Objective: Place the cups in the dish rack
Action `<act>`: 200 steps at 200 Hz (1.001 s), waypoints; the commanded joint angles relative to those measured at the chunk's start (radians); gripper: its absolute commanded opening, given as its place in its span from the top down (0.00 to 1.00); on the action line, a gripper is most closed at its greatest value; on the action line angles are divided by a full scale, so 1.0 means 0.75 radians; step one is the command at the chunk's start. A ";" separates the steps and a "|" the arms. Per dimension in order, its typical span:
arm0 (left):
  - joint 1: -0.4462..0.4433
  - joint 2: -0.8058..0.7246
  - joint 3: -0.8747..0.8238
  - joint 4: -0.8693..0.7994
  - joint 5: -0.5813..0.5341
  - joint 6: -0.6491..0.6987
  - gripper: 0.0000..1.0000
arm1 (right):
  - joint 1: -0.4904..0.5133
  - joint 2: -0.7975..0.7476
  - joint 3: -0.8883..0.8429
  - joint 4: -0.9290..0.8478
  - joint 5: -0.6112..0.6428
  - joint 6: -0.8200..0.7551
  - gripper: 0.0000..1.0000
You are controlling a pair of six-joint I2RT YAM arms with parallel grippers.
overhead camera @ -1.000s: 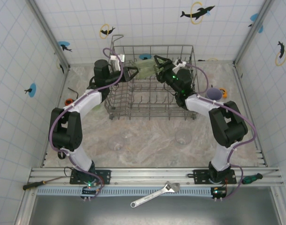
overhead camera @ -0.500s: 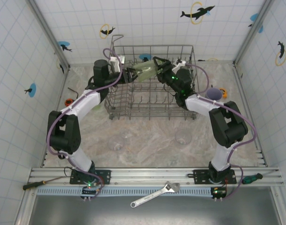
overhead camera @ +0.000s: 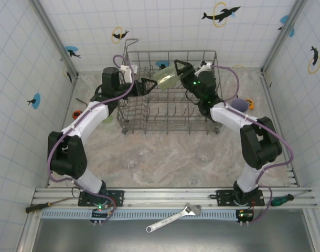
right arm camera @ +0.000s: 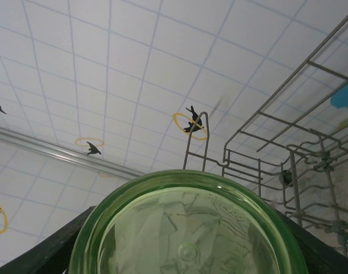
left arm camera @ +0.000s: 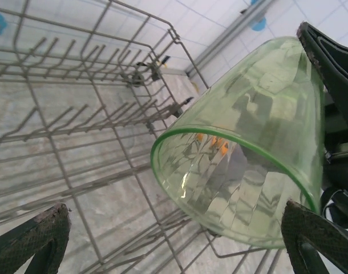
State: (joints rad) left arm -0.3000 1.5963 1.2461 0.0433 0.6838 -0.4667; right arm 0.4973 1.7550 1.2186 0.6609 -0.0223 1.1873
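Held the light green cup (overhead camera: 167, 75) tilted, mouth leftward, above the far part of the dish rack (overhead camera: 170, 52), clamped at its base in the right gripper (overhead camera: 180, 71). Had the left gripper (overhead camera: 147, 85) gaping wide just beside the mouth.

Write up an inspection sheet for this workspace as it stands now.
Surface: marbled table, no spills seen.
Job's things: green cup held tilted over the dish rack; a clear cup and another on the table in front; lavender cup right of the rack.
Clutter: wrench and green-handled screwdriver on the near rail.
Grippers: left gripper open at the cup's mouth; right gripper shut on the green cup near its base.
Cables: purple cables along both arms, no snag seen.
Surroundings: tiled walls with fish stickers.
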 commanded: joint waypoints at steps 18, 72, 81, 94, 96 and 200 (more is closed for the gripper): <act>-0.002 -0.164 0.042 -0.067 -0.222 0.071 0.03 | 0.018 -0.041 0.124 -0.141 0.102 -0.256 0.57; -0.001 -0.249 0.035 -0.180 -0.482 0.192 0.03 | 0.096 0.045 0.347 -0.375 0.220 -0.579 0.57; -0.002 -0.259 0.027 -0.194 -0.516 0.211 0.03 | 0.110 0.069 0.391 -0.410 0.246 -0.639 0.57; -0.003 -0.276 0.009 -0.206 -0.561 0.233 0.03 | 0.132 0.112 0.470 -0.474 0.289 -0.727 0.57; -0.003 -0.279 0.005 -0.207 -0.568 0.237 0.03 | 0.134 0.120 0.482 -0.483 0.293 -0.741 0.57; -0.003 -0.370 -0.093 -0.190 -0.603 0.239 0.03 | 0.199 0.458 0.905 -0.659 0.594 -1.256 0.57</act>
State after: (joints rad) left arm -0.3012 1.3258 1.1709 -0.0898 0.2340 -0.3096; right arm 0.6464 2.0602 1.8156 0.1539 0.3332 0.3588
